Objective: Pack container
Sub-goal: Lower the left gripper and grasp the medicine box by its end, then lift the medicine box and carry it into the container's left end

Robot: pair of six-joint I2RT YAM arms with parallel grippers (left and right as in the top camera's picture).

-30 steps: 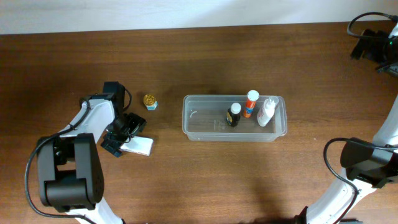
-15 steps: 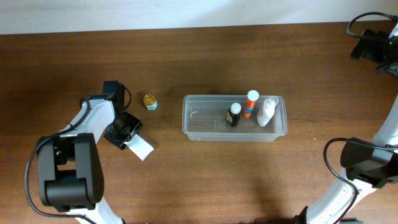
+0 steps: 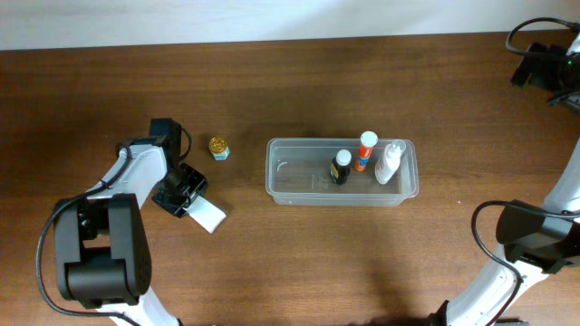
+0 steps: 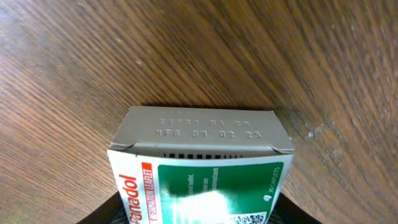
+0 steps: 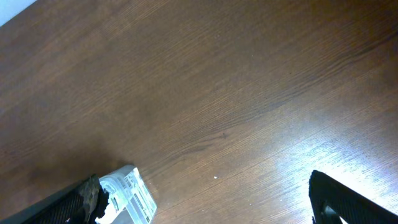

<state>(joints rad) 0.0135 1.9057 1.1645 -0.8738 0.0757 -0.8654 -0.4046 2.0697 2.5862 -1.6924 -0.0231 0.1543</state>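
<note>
The clear container point(image 3: 281, 172) lies right of the table's middle, and one of its corners point(image 5: 127, 193) shows in the right wrist view. Inside it stand a dark bottle point(image 3: 340, 167), a white-capped orange bottle point(image 3: 365, 150) and a white bottle point(image 3: 390, 163). My left gripper point(image 3: 184, 193) is at the left, shut on a white and green Panadol box point(image 3: 207, 215). The left wrist view shows that box point(image 4: 199, 162) filling the gap between the dark fingers point(image 4: 102, 214), just over the wood. My right gripper point(image 5: 204, 183) hangs open and empty at the far right.
A small yellow-capped jar point(image 3: 218, 148) stands on the table between my left arm and the container. The right arm's base point(image 3: 530, 240) sits at the near right edge. A pale wall edge runs along the back of the table.
My left gripper has closed on the Panadol box. The box has swung from lying across to pointing diagonally away from the fingers. The right arm has not moved.
</note>
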